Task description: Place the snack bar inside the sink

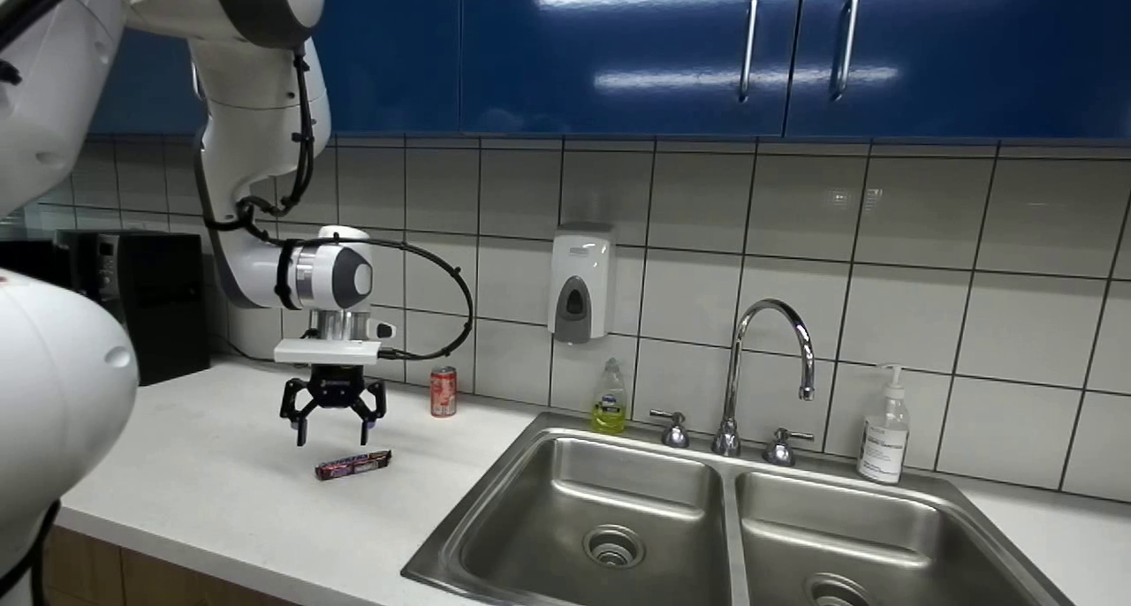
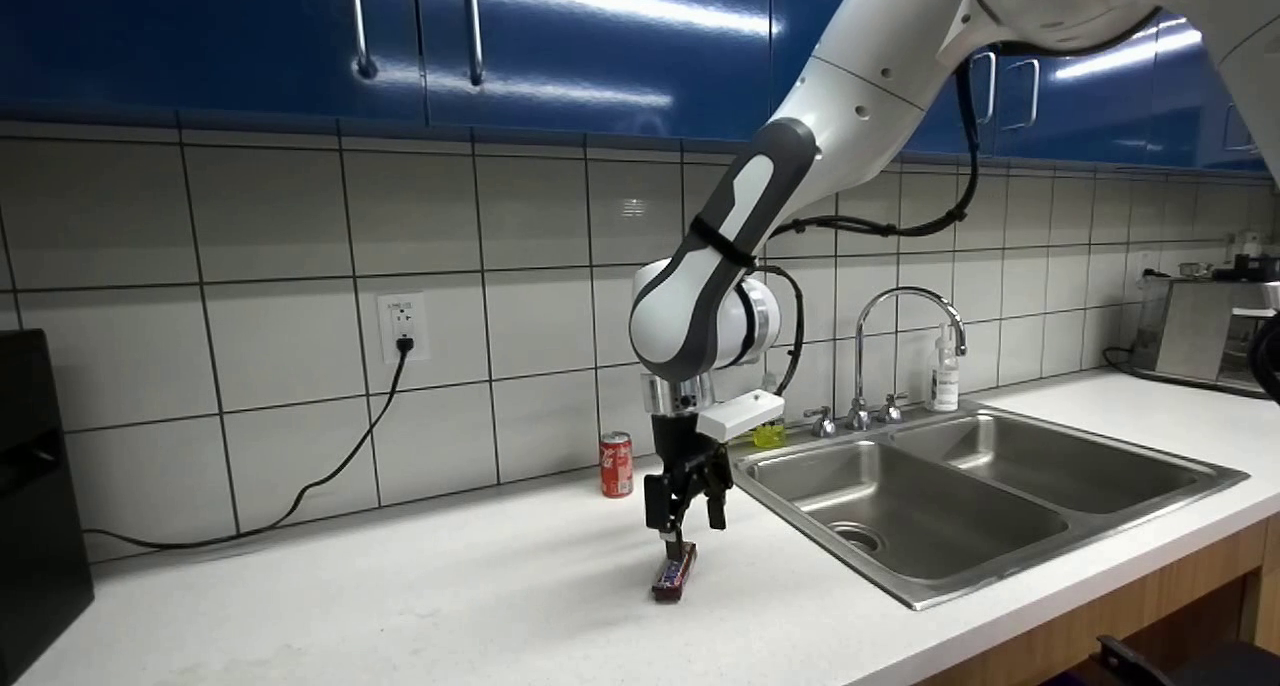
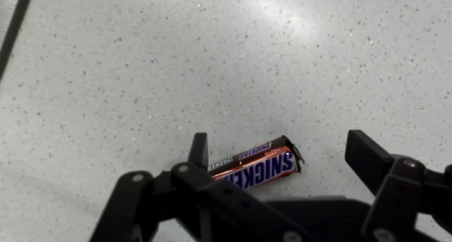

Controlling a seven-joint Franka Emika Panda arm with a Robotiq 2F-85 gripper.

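Note:
The snack bar [image 1: 353, 465] lies flat on the white counter, in a dark wrapper with red and a blue-lettered label; it also shows in an exterior view [image 2: 674, 576]. My gripper [image 1: 333, 438] is open and empty, pointing down above the bar, with its fingers apart from it. In the wrist view the bar [image 3: 261, 166] lies slanted between the two fingers [image 3: 277, 143], nearer the left finger; its left end is hidden behind that finger. The sink [image 1: 530, 535] is steel with two basins; its left-hand basin, with a round drain, also shows in an exterior view [image 2: 930, 531].
A red can [image 1: 444, 391] stands near the tiled wall behind the gripper. A green soap bottle [image 1: 610, 398], a curved chrome faucet [image 1: 735, 367] with two handles and a sanitizer bottle [image 1: 884, 434] stand along the sink's back edge. A black box [image 1: 146, 301] stands on the counter.

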